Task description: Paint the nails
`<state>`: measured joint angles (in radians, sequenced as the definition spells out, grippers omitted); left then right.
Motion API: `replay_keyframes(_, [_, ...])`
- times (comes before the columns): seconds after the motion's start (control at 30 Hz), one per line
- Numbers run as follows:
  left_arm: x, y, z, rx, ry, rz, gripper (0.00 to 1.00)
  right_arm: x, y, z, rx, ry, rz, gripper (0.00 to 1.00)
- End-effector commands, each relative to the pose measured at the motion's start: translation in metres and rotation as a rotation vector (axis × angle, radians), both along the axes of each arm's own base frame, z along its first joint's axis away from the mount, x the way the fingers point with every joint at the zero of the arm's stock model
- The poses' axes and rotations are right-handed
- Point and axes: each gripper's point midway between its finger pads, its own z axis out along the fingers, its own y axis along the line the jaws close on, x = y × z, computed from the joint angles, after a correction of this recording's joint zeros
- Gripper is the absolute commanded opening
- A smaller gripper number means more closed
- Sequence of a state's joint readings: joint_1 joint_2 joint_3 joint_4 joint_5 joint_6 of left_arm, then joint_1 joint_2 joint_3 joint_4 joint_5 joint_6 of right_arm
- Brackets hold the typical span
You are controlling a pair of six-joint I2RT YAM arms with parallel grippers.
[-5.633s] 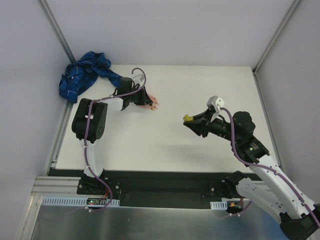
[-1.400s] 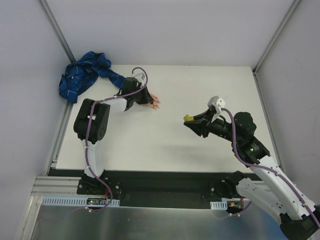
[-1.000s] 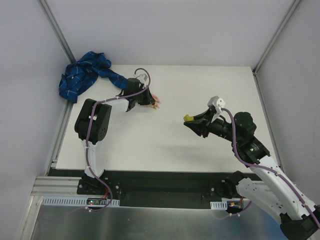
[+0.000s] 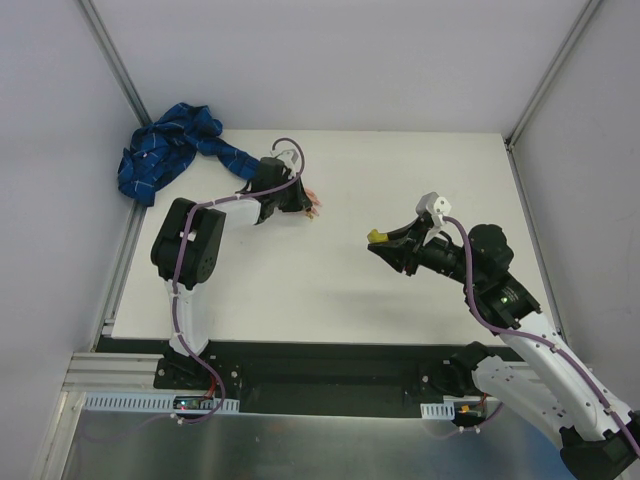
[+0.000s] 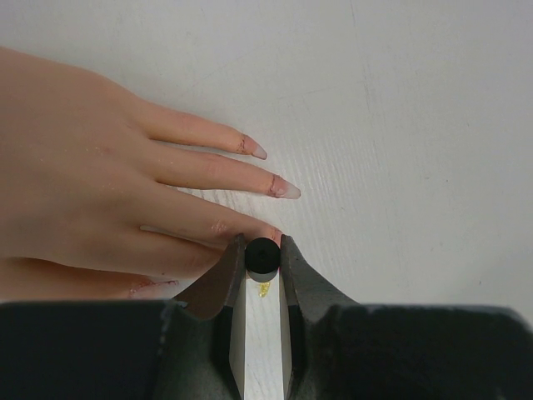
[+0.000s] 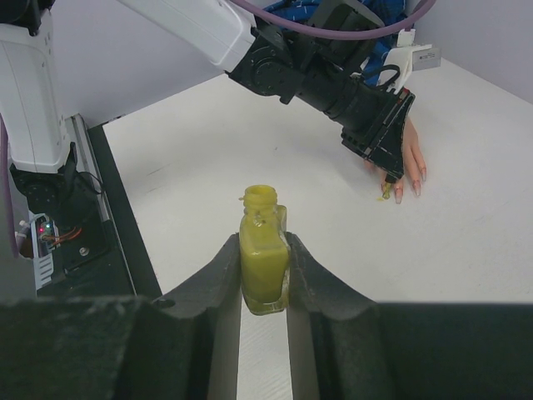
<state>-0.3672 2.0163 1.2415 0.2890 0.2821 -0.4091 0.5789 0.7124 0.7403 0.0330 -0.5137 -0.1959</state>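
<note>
The flesh-coloured mannequin hand lies flat on the white table, its blue plaid sleeve trailing off the far left corner. Two pale pinkish nails show in the left wrist view. My left gripper is shut on the black brush cap, directly over a third fingertip, which it mostly hides. A yellow dab shows below the cap. My right gripper is shut on the uncapped yellow polish bottle, held upright above the table's middle right, well apart from the hand.
The left arm stretches across the far side of the table in the right wrist view. A small yellow smear marks the table by the fingertips. Frame posts and grey walls enclose the table.
The left gripper with the brush has shifted slightly rightward and farther along the mannequin hand. The right arm and bottle have stayed put.
</note>
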Motion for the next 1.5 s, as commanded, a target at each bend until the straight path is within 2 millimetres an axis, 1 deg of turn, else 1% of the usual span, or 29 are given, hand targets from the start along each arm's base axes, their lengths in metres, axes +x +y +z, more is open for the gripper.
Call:
replay_keyframes(0.0, [0.011,-0.006,0.043,-0.061,-0.055,0.003,0.0,-0.003,-0.001,0.019,0.037,-0.064,0.015,0.0])
replay_keyframes(0.03, [0.013,-0.003,0.048,-0.084,-0.052,0.015,0.0,-0.004,0.0,0.018,0.036,-0.063,0.017,0.0])
replay_keyframes(0.07, [0.011,-0.004,0.053,-0.104,-0.051,0.005,0.0,-0.004,0.0,0.018,0.036,-0.063,0.017,0.0])
replay_keyframes(0.13, [0.012,-0.003,0.057,-0.122,-0.051,0.007,0.0,-0.004,-0.001,0.018,0.036,-0.063,0.015,0.0])
replay_keyframes(0.23, [0.011,-0.001,0.054,-0.114,-0.047,0.006,0.0,-0.004,0.0,0.017,0.035,-0.061,0.018,0.0])
replay_keyframes(0.47, [0.012,0.006,0.038,-0.07,-0.036,0.026,0.0,-0.004,-0.001,0.019,0.037,-0.067,0.014,0.0])
replay_keyframes(0.7, [0.016,0.011,0.028,-0.047,-0.029,0.04,0.0,-0.003,-0.001,0.018,0.034,-0.063,0.014,0.0])
replay_keyframes(1.0, [0.012,0.006,0.017,-0.072,-0.006,0.019,0.0,-0.003,0.0,0.017,0.032,-0.059,0.015,0.0])
replay_keyframes(1.1, [0.012,0.009,0.016,-0.064,-0.01,0.024,0.0,-0.003,-0.001,0.018,0.034,-0.064,0.012,0.0])
replay_keyframes(1.27, [0.015,0.016,0.022,-0.062,-0.024,0.036,0.0,-0.003,-0.001,0.017,0.032,-0.059,0.014,0.0])
replay_keyframes(1.47, [0.016,0.019,0.024,-0.05,-0.033,0.023,0.0,-0.003,-0.001,0.017,0.031,-0.06,0.012,0.0])
